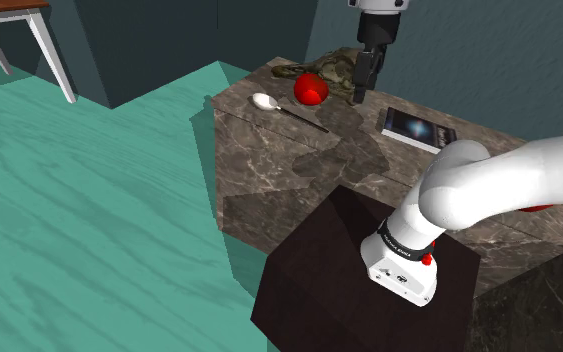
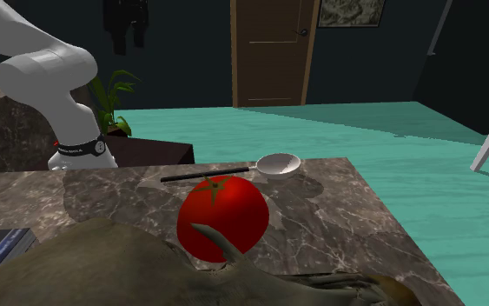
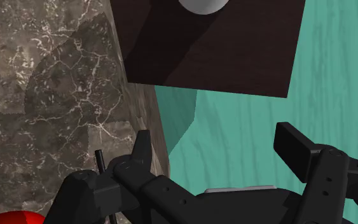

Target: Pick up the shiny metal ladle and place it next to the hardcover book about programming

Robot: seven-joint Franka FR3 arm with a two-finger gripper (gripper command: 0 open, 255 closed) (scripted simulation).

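Ladle [image 1: 279, 106] lies untouched on the counter [image 1: 269, 170], at eight o'clock from the spread, empty pincer [image 1: 366, 86] in the shoulder view. Approach step: next, descend over the handle and close.

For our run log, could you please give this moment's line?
hand open, empty, above floor beside table | ladle lying on table | book on table

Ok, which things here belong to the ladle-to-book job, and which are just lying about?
Part of the job:
- ladle, white bowl, thin dark handle
- book, dark cover
- hand, open, holding nothing

Just lying about:
- tomato, red, close to the ladle
- lumpy olive-brown object beside the tomato
- potted plant
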